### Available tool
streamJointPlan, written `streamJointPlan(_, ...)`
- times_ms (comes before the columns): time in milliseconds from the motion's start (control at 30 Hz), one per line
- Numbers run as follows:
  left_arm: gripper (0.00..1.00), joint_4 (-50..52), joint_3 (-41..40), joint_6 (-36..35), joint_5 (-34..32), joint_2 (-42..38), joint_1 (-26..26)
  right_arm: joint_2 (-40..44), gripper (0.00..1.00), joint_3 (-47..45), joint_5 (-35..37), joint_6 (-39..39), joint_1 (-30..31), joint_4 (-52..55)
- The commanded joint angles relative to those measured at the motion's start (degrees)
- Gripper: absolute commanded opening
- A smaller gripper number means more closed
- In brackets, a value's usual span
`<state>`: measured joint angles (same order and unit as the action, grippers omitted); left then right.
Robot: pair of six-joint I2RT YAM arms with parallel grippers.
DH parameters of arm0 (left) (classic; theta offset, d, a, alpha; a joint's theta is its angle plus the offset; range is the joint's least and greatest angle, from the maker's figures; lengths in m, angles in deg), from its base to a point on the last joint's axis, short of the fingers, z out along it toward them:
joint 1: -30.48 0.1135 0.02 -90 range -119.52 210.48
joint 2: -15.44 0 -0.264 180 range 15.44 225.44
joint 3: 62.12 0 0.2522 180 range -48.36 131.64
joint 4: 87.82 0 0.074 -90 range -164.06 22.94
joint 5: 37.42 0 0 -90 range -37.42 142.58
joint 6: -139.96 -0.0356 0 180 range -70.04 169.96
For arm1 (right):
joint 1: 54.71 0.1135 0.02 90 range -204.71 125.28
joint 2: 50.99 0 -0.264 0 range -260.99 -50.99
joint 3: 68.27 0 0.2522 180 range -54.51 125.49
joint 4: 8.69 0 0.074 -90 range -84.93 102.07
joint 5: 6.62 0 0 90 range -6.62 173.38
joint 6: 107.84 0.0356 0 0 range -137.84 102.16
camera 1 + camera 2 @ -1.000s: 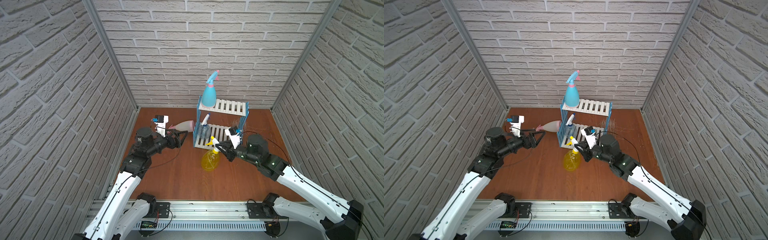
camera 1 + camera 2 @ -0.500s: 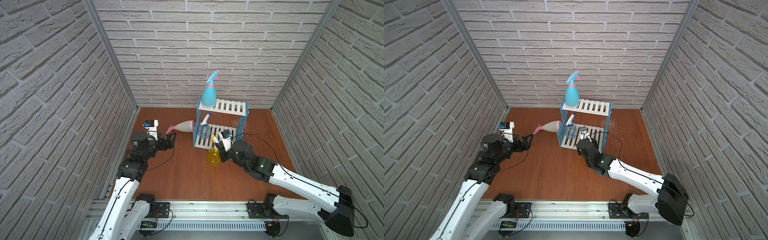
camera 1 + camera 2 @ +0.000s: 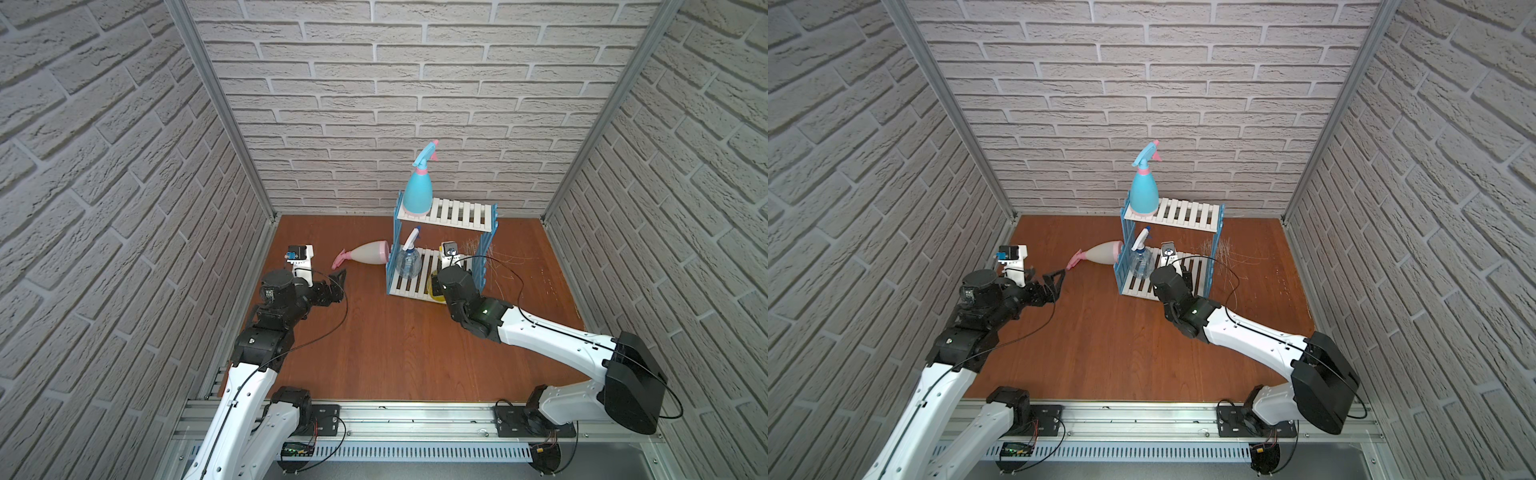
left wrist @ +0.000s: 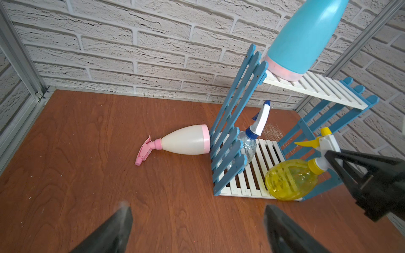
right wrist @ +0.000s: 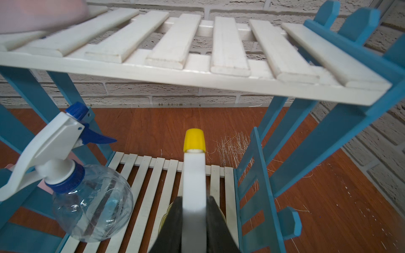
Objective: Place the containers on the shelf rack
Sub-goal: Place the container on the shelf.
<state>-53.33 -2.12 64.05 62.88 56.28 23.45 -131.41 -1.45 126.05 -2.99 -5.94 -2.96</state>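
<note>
Blue bottle (image 3: 417,195) and clear bottle (image 3: 408,264) stood on the rack (image 3: 461,212). Right gripper (image 5: 194,203) pinched the yellow bottle (image 4: 287,179) there. Pink bottle (image 4: 184,143) lay outside; left gripper (image 4: 197,207) gaped, empty.

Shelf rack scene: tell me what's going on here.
The right gripper is shut on the yellow bottle by its white sprayer head. It holds the bottle tilted at the front of the lower shelf of the shelf rack, beside the clear bottle standing there. The light-blue bottle stands on the top shelf. The cream-pink bottle lies on its side on the table, base against the rack's side frame. The left gripper is open and empty, pointing toward it.
</note>
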Motion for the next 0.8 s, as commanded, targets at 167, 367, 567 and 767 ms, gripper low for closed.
streamJointPlan(167, 0.98, -0.72, -0.58, -1.13, 1.38, 0.11, 0.34, -3.54, 0.03, 2.97, 0.41, 2.33, -5.62, -6.0)
streamJointPlan(367, 0.98, -0.83, -0.69, -1.25, 1.64, 0.29, 0.35, -4.83, 0.03, 2.65, 0.3, 2.29, -7.75, -7.0)
streamJointPlan(567, 0.98, -1.04, -0.72, -1.34, 2.49, 0.29, 0.29, -6.43, 0.03, 2.3, -0.05, 2.38, -9.36, -9.37)
streamJointPlan(767, 0.98, -0.88, -0.63, -1.34, 2.97, 0.29, 0.35, -8.51, 0.03, 3.31, -0.27, 3.25, -10.57, -8.99)
